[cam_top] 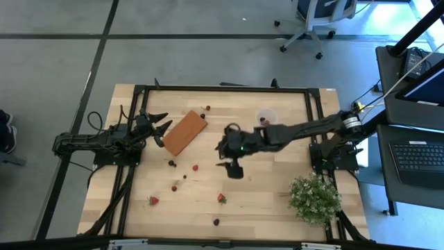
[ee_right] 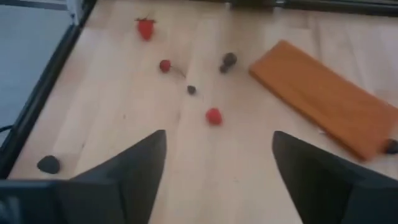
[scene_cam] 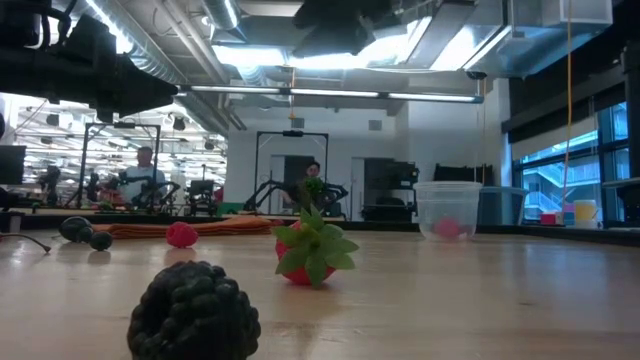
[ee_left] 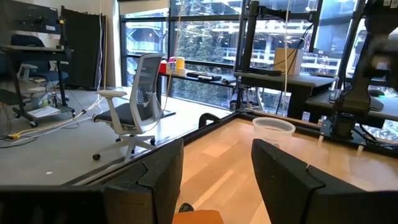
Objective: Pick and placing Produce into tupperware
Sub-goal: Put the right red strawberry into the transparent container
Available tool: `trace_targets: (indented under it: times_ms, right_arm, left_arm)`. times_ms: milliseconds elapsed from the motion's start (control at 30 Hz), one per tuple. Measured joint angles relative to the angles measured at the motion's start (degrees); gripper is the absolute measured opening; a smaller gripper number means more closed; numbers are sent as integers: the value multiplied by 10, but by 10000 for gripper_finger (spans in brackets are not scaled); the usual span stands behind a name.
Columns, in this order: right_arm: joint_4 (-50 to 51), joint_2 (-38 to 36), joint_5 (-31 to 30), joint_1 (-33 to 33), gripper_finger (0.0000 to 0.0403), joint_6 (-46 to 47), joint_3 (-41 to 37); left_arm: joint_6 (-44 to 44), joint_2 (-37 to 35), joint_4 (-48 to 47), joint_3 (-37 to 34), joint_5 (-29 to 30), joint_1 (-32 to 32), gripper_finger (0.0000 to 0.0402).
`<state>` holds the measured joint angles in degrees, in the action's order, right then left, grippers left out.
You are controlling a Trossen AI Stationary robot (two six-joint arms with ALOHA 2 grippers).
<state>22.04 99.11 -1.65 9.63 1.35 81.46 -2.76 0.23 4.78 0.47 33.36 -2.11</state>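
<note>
Closest to the low camera sat a dark, bumpy berry (scene_cam: 194, 312) on the wooden worktop (scene_cam: 480, 300), and just behind it a red strawberry (scene_cam: 312, 252) lay tipped over, its green leafy top turned toward the camera and its red body pointing away. Farther back in that view a small red berry (scene_cam: 181, 235) and two dark berries (scene_cam: 82, 232) rested near the flat orange-brown block (cam_top: 184, 132), which lay on a diagonal with its long axis running from the worktop's middle toward the far edge. Seen from above, the produce was scattered over the near half of the worktop: a strawberry (cam_top: 153, 201) toward the near left corner, another (cam_top: 221, 198) nearer the middle, a dark berry (cam_top: 216, 222) close to the near edge, and small red and dark ones (cam_top: 195, 167) between them and the block. The tupperware (cam_top: 266, 117), a round translucent cup, stood upright near the far edge, right of centre, with something pink showing inside it (scene_cam: 447, 228). Reaching in from the right edge, the right gripper (cam_top: 229, 154) hung over the middle of the worktop with its fingers (ee_right: 134, 168) spread wide and nothing between them. The left gripper (cam_top: 161, 129) waited beside the block's left end, its fingers (ee_left: 163, 180) parted and empty. A bushy green plant (cam_top: 316, 199) stood at the near right corner.
</note>
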Motion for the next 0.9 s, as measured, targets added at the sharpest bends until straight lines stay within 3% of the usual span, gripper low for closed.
trace_targets:
  times_ms: [133, 300, 533, 667, 900]
  right_arm:
    - [-129, 2, 3, 14, 330, -4, -80]
    - [-261, 2, 0, 15, 336, -8, -157]
    - [-328, 2, 17, 33, 336, -5, -227]
    - [-383, 5, 30, 59, 336, -50, -257]
    - [-426, 58, 33, 84, 336, -76, -257]
  left_arm:
    - [0, 0, 0, 0, 0, 0, 184]
    - [0, 0, 0, 0, 0, 0, 184]
    - [0, 0, 0, 0, 0, 0, 184]
    - [0, 0, 0, 0, 0, 0, 184]
    - [0, 0, 0, 0, 0, 0, 184]
